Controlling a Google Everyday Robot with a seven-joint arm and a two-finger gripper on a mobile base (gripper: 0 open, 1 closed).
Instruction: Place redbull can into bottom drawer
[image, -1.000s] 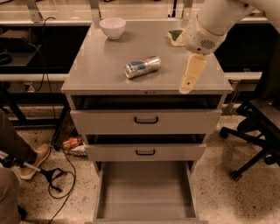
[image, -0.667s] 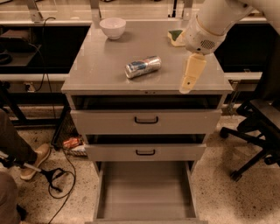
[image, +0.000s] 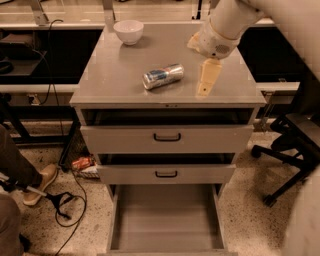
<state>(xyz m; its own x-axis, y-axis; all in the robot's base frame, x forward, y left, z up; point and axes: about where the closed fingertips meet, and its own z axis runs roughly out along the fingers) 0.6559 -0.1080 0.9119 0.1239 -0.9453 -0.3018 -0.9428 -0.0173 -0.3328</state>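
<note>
Redbull can (image: 163, 76) is lying on its side on the cabinet top (image: 115, 75), with a white bowl (image: 128, 31) back at the far left corner. Bottom drawer (image: 165, 215) is pulled out with nothing in it. Office chair (image: 295, 145) is parked off to the right. Gripper (image: 204, 91) hangs just right of the can, not touching it, fingers wide open and holding nothing.

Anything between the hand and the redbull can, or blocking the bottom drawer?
Nothing visible. The hand hangs beside the redbull can, which lies on its side on the cabinet top, nothing between them. The bottom drawer stands pulled open below.
</note>
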